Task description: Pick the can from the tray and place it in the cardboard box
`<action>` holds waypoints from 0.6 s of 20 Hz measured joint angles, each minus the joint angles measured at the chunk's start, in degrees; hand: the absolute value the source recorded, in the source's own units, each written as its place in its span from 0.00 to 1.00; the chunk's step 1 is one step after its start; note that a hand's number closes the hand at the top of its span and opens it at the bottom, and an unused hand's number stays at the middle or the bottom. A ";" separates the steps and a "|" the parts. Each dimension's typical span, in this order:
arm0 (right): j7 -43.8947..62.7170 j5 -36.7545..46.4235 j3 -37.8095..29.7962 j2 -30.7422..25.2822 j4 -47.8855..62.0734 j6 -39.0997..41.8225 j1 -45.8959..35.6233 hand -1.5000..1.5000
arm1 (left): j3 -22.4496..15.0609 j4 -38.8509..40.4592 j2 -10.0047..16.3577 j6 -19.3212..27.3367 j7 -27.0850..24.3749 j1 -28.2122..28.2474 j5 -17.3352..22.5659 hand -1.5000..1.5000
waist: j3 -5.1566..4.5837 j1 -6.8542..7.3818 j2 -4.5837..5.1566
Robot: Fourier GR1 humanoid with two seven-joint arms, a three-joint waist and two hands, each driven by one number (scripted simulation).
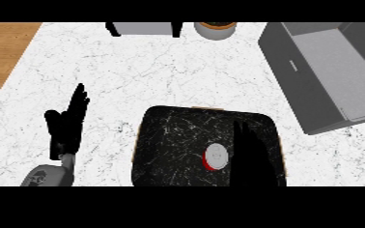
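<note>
While the can (217,155) stands upright on the dark tray (171,135), toward its near right part, the right hand (247,154) is down just beside it on its right. The hand is hard to pick out against the black surface, but its fingers look stretched out straight and have hold of nothing. To my eye this is the reach before the grasp. The next move calls for the fingers and thumb to curl round the can, then a lift and a carry up and to the right to the grey box (284,63), which lies open and well apart from the tray.

The left hand (66,125) rests open on the white table (143,77), fingers up. A grey stand (146,28) and a round pot (215,30) sit at the far edge, clear of that path; only the box's near wall needs clearing.
</note>
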 measured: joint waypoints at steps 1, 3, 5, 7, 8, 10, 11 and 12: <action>0.00 -0.28 -0.02 0.02 0.67 -0.02 -0.23 0.00 | 0.28 1.03 -0.18 -0.18 -0.86 -0.13 -0.02 0.50 | -0.01 -0.16 0.02; -0.02 -1.53 -0.95 0.03 2.72 -0.05 -1.96 0.00 | 0.12 1.26 -0.51 -0.13 -0.58 -0.81 -0.30 0.50 | 0.00 -0.18 0.05; -0.05 -2.12 -1.57 0.03 3.84 0.00 -2.75 0.00 | 0.40 0.95 -0.31 -0.69 -0.68 -0.13 -0.04 0.50 | 0.02 -0.18 -0.02; -0.05 -2.81 -2.10 0.03 4.71 0.00 -3.42 0.00 | 0.13 0.70 -0.76 0.22 -0.11 -0.43 -0.74 0.50 | 0.03 -0.29 -0.07; -0.05 -3.13 -2.13 0.03 5.09 0.00 -3.48 0.00 | -0.06 0.51 -1.02 0.29 -0.18 -0.18 -0.89 0.50 | 0.03 -0.31 -0.10; 0.01 -4.01 -2.49 0.04 7.02 -0.36 -4.53 0.00 | 0.24 -0.28 -0.77 -0.19 -0.31 0.66 -0.60 0.50 | 0.05 -0.14 -0.12; -0.02 -4.40 -2.99 0.04 7.12 -0.28 -5.06 0.00 | 0.45 -0.49 -0.61 -0.30 -0.44 0.94 -0.61 0.50 | 0.06 -0.17 -0.13; -0.07 -4.41 -2.47 0.05 7.66 -0.43 -4.80 0.00 | 0.34 -0.22 -0.91 0.15 -0.43 0.42 -1.08 0.50 | 0.05 -0.33 -0.14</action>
